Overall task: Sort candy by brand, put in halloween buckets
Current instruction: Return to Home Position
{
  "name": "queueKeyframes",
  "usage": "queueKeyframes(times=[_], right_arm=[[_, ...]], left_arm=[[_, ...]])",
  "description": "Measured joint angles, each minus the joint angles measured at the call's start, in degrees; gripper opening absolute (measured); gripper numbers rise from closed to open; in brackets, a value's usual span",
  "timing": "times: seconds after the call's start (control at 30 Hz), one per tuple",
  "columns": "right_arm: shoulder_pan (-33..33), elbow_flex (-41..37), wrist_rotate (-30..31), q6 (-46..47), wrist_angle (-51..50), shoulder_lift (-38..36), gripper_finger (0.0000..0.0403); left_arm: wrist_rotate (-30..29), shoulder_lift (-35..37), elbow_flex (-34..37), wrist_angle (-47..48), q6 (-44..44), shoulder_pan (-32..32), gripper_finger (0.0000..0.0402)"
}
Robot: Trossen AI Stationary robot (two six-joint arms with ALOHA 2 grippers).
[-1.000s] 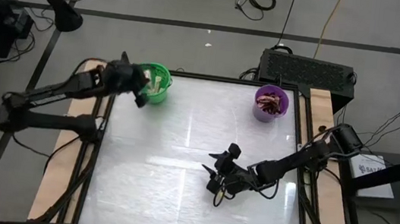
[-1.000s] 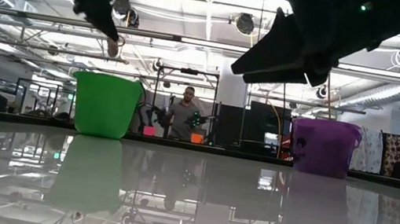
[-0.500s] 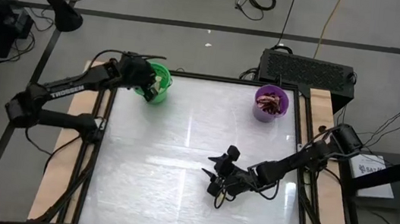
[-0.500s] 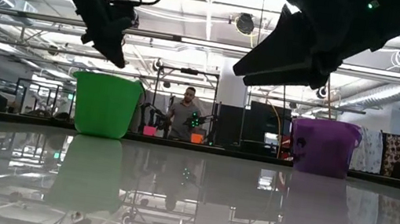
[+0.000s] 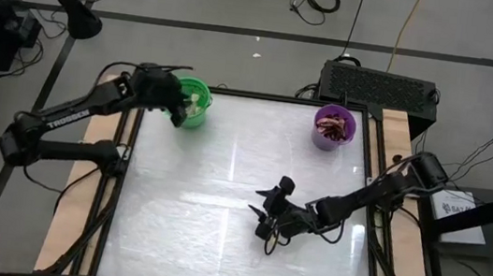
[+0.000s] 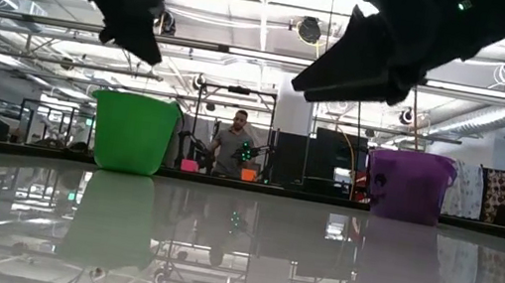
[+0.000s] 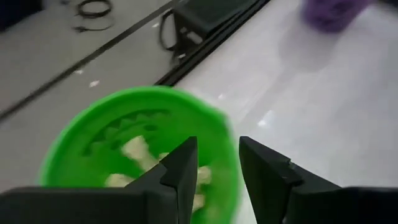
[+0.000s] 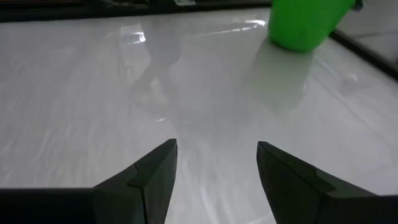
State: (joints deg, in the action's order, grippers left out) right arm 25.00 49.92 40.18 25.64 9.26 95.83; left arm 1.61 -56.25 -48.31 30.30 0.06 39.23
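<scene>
At the upper left of the high view the left arm [image 5: 65,118] reaches in from the table's side. White lettering runs along it, too small to read surely. The left gripper [image 5: 176,115] hangs at the green bucket's [image 5: 194,123] left rim, and the low view sets it above the rim. Its own wrist view shows the two fingers [image 7: 180,168] a narrow gap apart with nothing between them. The green bucket stands in the upper left corner of the table [image 5: 214,252]. Pale candy [image 5: 196,104] lies inside, plain from above and in the left wrist view, where the wrappers are too blurred to give a brand. The low view shows only the bucket's green wall.

Low in the centre of the high view the right gripper [image 5: 260,217] sits over bare table, well apart from both buckets. The right wrist view shows its fingers [image 8: 152,171] spread wide and empty, with the green bucket far across the table. Only the low view shows a person [image 6: 235,147] in the room behind, between the two buckets.

The purple bucket [image 5: 328,145] stands in the table's upper right corner. Dark red-brown bars [image 5: 331,124] lie in it, seen only from above, and no wrapper can be read.

At the far right, beside the table, a white plate [image 5: 458,207] bears dark writing too small to read
</scene>
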Motion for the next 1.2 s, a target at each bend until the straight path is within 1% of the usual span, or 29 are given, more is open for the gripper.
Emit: queueKeyframes(times=[0.07,0.13,0.2,0.23,0.43,0.5,0.6,0.67,0.77,0.83,0.9,0.93,1.07,1.2], right_arm=[[-0.3,0.2,-0.3,-2.5,0.1,-0.8,0.0212],[-0.9,0.2,-2.4,-4.8,0.1,-2.3,0.0212],[-1.6,0.2,-4.9,-6.6,-0.1,-4.6,0.0212],[-1.9,0.2,-5.7,-7.1,-0.1,-5.8,0.0212],[-3.2,0.2,-6.2,-10.5,-3.8,-15.0,0.0208],[-3.5,0.3,-7.8,-10.6,-6.6,-18.5,0.0200],[-3.7,0.3,-8.8,-9.4,-10.0,-23.3,0.0179],[-3.7,0.3,-8.8,-9.4,-12.0,-25.8,0.0156],[-3.7,0.3,-8.8,-9.4,-15.9,-29.0,0.0110],[-3.6,-0.6,-8.8,-9.6,-17.1,-31.0,0.0069],[-3.6,-3.0,-8.8,-9.7,-17.3,-33.4,0.0025],[-3.6,-4.6,-8.7,-9.8,-16.8,-34.8,0.0013],[-3.7,-14.2,-8.4,-9.1,-8.7,-41.5,0.0010],[-3.7,-25.5,-9.0,-8.3,2.5,-49.3,0.0002]], left_arm=[[3.4,1.7,0.0,0.1,-1.5,-0.7,0.0127],[7.9,3.4,0.5,-0.5,-2.5,-2.4,0.0127],[11.6,5.6,2.6,-2.5,-2.8,-4.8,0.0127],[12.5,6.7,4.0,-3.8,-2.8,-6.2,0.0127],[12.3,15.3,13.8,-12.9,-6.0,-13.1,0.0128],[12.3,18.7,16.6,-15.7,-7.2,-14.9,0.0128],[12.1,23.7,19.9,-18.6,-8.2,-16.9,0.0128],[11.5,26.6,21.8,-19.7,-9.6,-18.0,0.0128],[10.1,30.8,25.3,-20.9,-11.7,-19.8,0.0128],[8.3,33.3,28.1,-22.1,-13.1,-21.3,0.0128],[7.0,35.3,31.4,-24.8,-14.5,-23.0,0.0128],[6.7,36.0,33.1,-26.7,-14.9,-23.8,0.0128],[4.7,37.5,38.9,-33.6,-16.3,-26.5,0.0128],[3.5,37.6,42.7,-36.7,-16.3,-28.2,0.0128]])
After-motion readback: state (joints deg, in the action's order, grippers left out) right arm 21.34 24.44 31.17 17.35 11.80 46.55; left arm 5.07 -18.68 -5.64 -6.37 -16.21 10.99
